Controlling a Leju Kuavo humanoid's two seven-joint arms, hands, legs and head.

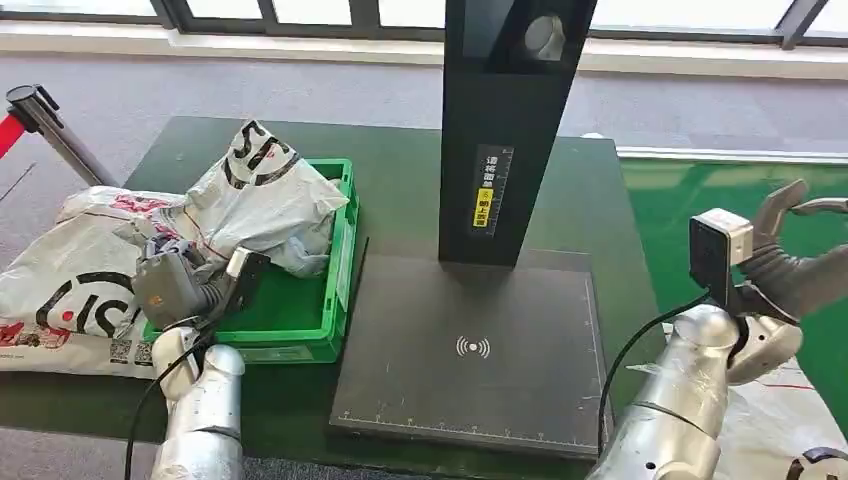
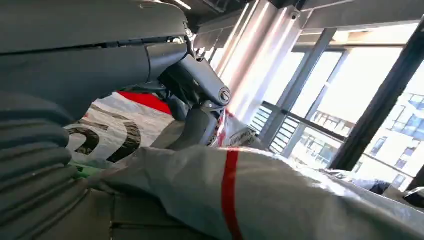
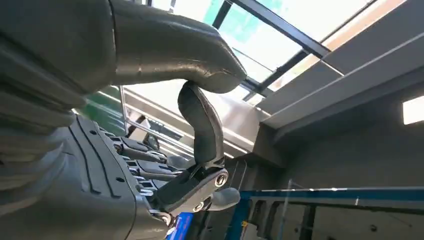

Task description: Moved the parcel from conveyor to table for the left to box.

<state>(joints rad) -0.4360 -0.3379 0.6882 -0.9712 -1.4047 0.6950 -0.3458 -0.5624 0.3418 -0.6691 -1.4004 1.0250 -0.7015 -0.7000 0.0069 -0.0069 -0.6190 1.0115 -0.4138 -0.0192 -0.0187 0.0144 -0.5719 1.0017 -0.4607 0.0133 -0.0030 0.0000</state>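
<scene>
A white parcel (image 1: 265, 190) with black lettering lies tilted in the green crate (image 1: 335, 300) at the table's left, one end sticking up above the rim. My left hand (image 1: 180, 275) sits at the parcel's near-left end, by the crate's left wall, and lets go of the bag there. In the left wrist view the fingers (image 2: 200, 107) curl onto crumpled white plastic, with a red-striped parcel (image 2: 260, 195) in front. My right hand (image 1: 795, 250) hangs over the green conveyor (image 1: 690, 200) on the right, fingers (image 3: 200, 125) curled and holding nothing.
A larger white parcel (image 1: 70, 285) lies outside the crate on the left of the dark table (image 1: 400, 190). A black scanner column (image 1: 510, 120) stands on a black pad (image 1: 470, 350) mid-table. Another white bag (image 1: 775, 410) lies under my right arm. A belt post (image 1: 40, 110) stands far left.
</scene>
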